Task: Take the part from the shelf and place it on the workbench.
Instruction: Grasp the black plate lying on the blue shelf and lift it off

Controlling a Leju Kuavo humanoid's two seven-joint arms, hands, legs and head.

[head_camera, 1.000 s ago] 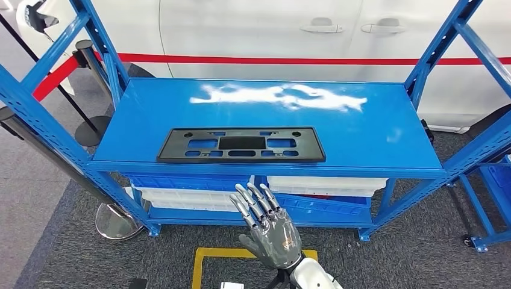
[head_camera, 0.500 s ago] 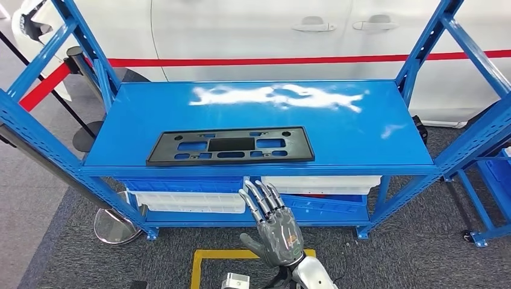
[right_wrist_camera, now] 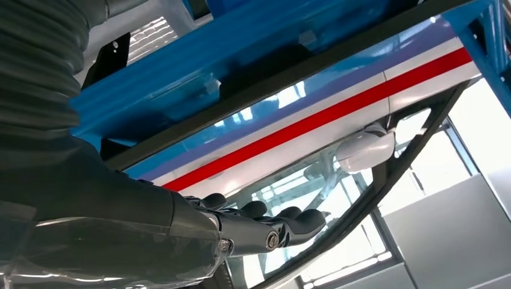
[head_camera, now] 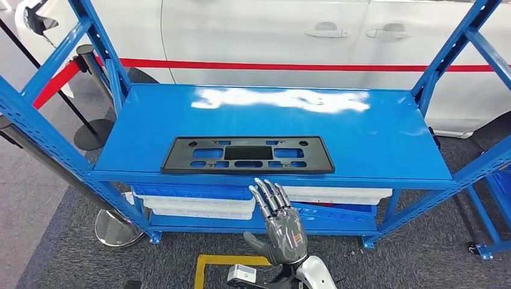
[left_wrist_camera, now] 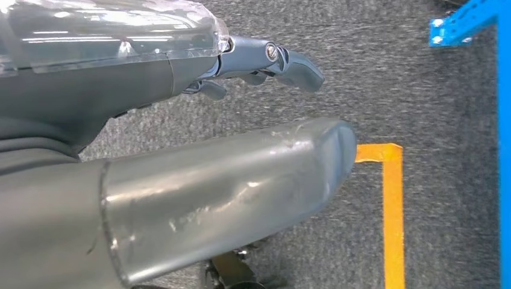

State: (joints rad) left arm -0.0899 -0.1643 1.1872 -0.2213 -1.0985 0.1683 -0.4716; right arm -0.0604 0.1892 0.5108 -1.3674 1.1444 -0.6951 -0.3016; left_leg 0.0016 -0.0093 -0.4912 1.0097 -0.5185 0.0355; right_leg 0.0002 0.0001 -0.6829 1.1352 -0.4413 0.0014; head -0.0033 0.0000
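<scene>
From the head view, your right robot hand (head_camera: 283,227) is up in front of the blue shelf (head_camera: 385,144), fingers stretched and spread, holding nothing, palm side away from you. That looks like a ready pose for reaching in. The part (head_camera: 247,155), a flat black plate with cut-outs, lies just beyond and above the fingertips, flat on the top shelf board near its front edge, a sensible spot since the robot hand can get at it without leaning deep. White bins (head_camera: 199,206) sit on the lower level, just left of the robot hand. Over to the left wrist view: your left robot hand (left_wrist_camera: 265,60) hangs down over grey carpet (left_wrist_camera: 373,72) with yellow tape (left_wrist_camera: 391,211) marking the floor, and its fingers look loosely curled around nothing. In the right wrist view, the extended fingers (right_wrist_camera: 283,223) point up past the shelf's front edge.
</scene>
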